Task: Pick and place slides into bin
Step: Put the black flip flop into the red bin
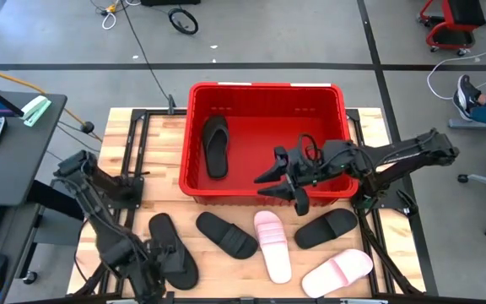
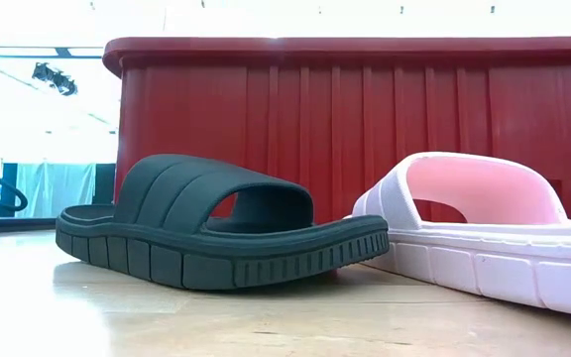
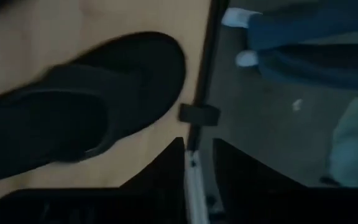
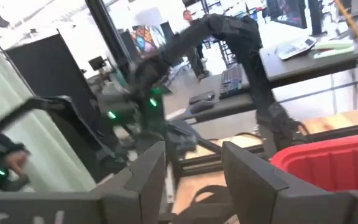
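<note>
nearest you, a black ribbed wide-strap slide (image 2: 216, 233) and a pale pink wide-strap slide (image 2: 484, 233) lie before the big red plastic bin (image 1: 264, 139); one black thong flip-flop (image 1: 215, 145) lies inside it; your right gripper (image 1: 283, 181) hovers spread over the bin's near wall; your left gripper (image 1: 146, 268) sits by the near-left black flip-flop (image 1: 174, 251), fingers narrowly apart, gripping nothing.

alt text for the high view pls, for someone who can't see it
Seen from above, a red bin on a wooden table holds one black flip-flop, while five more sandals lie along the table's near edge: a black flip-flop, two black slides and two pink slides. The right claw hangs open over the bin's near wall; the left claw is low by the table's flip-flop.
</note>
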Tool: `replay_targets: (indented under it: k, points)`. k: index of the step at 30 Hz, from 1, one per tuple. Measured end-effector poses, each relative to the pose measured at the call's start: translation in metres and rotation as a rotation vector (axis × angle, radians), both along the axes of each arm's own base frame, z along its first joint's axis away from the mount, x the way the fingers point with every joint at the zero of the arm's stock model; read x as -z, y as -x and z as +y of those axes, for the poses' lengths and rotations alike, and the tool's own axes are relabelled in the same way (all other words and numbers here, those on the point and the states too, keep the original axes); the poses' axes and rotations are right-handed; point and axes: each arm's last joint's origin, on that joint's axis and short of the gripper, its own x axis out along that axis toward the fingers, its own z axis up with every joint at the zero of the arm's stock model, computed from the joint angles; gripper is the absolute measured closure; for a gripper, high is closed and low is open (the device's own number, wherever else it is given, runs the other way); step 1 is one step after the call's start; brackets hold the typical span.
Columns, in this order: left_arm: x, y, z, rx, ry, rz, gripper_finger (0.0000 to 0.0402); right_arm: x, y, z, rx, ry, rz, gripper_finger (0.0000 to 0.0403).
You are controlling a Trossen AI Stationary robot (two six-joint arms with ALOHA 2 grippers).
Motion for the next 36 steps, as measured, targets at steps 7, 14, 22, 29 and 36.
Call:
replay_targets:
  k: [7,14,22,29,36]
  points:
    - [0.068,0.006,0.004,-0.074,-0.03,0.039,0.0258,-0.002,0.007,0.019,-0.073,-0.002,-0.009,0.0238]
    - [0.101,0.017,0.02,-0.093,-0.142,0.117,0.0238,0.0,0.01,0.034,-0.122,0.001,-0.001,0.0238]
    - [0.098,0.015,0.02,-0.066,-0.14,0.103,0.0252,0.001,0.01,0.038,-0.136,0.004,0.005,0.0238]
    - [0.105,0.006,0.014,-0.016,-0.122,0.054,0.0274,0.001,0.009,0.037,-0.115,-0.003,0.007,0.0238]
    - [0.115,0.001,0.007,-0.081,-0.08,0.069,0.0318,0.002,0.009,0.037,-0.114,0.003,0.012,0.0238]
